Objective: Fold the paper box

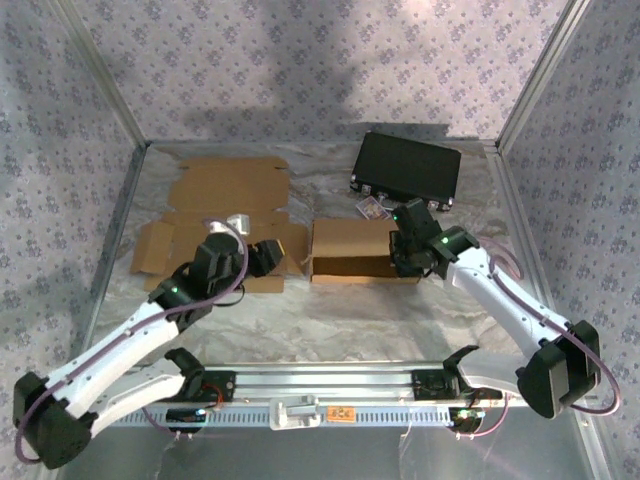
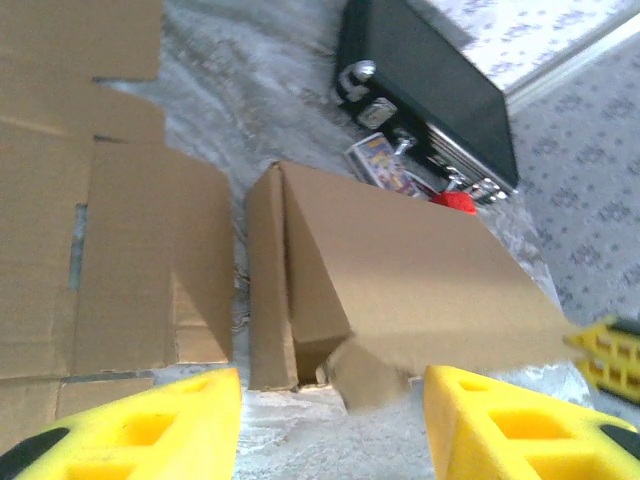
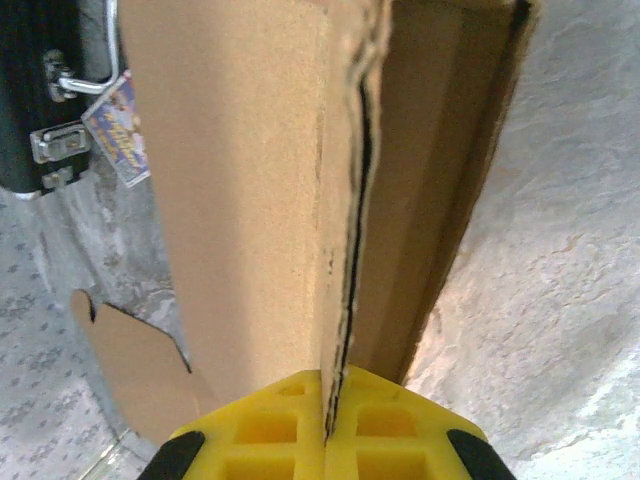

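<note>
The right gripper point(image 3: 328, 405) is pinching a wall edge of the half-folded paper box point(image 1: 350, 252) at mid-table, its jaws pressed tight on the cardboard. The left gripper point(image 2: 330, 420) is hovering just beside the box's open end, jaws standing partly apart and holding nothing. A flat cardboard sheet point(image 1: 225, 190) and a black case point(image 1: 405, 170) are lying behind.

One flat box point(image 1: 228, 190), one folded box point(image 1: 350, 248), one case point(image 1: 405, 170).
</note>
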Available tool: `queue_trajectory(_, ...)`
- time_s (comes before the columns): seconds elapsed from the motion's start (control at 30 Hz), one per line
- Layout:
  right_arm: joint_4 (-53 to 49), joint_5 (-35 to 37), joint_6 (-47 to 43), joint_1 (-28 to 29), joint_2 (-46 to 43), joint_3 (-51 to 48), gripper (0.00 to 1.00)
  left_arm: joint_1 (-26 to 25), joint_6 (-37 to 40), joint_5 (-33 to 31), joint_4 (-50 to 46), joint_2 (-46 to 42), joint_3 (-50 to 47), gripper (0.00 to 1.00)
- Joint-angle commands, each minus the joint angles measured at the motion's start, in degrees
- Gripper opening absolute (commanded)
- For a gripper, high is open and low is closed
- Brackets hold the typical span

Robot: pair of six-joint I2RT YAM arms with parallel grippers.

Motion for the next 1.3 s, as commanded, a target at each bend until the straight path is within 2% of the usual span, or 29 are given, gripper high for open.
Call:
queue_trajectory(0.0,0.25,0.85,-1.43,0.83,-1.87,-1.99,0.00,3.40,-4.89,8.55,-0.45,6.15,3.72,0.51)
queue_trajectory(0.13,1.31,0.26,-2.03,1.11,-2.54,-4.26,0.00,4.79,-4.86,12.69,-2.83,15.99,9.32,0.53)
queue_trajectory(0.43,3.73,-0.03,-2.84,1.38,-3.60,-9.14,0.00,4.93,-2.23,22.19,-1.31,32.55,16.05,0.56)
queue_trajectory(0.7,3.61,-0.60,-3.59,1.39,-4.22,-11.02,0.00,4.18,1.54,22.96,-0.15,39.39,17.84,0.54)
queue_trajectory(0.87,4.11,-1.91,-3.99,1.42,-4.10,-12.94,0.01,3.56,2.42,24.33,2.10,42.56,18.58,0.49)
queue_trajectory(1.0,2.83,-2.34,-4.33,1.21,-4.76,-14.08,0.11,2.91,3.96,23.45,0.09,43.90,19.34,0.42)
queue_trajectory(1.17,-2.57,-2.52,-9.06,-0.22,-7.28,-11.93,0.42,2.80,5.58,22.82,-0.21,44.36,18.60,0.32)
queue_trajectory(1.27,-7.63,-3.83,-18.98,-3.36,-8.34,-7.63,0.54,2.69,5.95,22.74,-0.12,44.81,18.33,0.31)
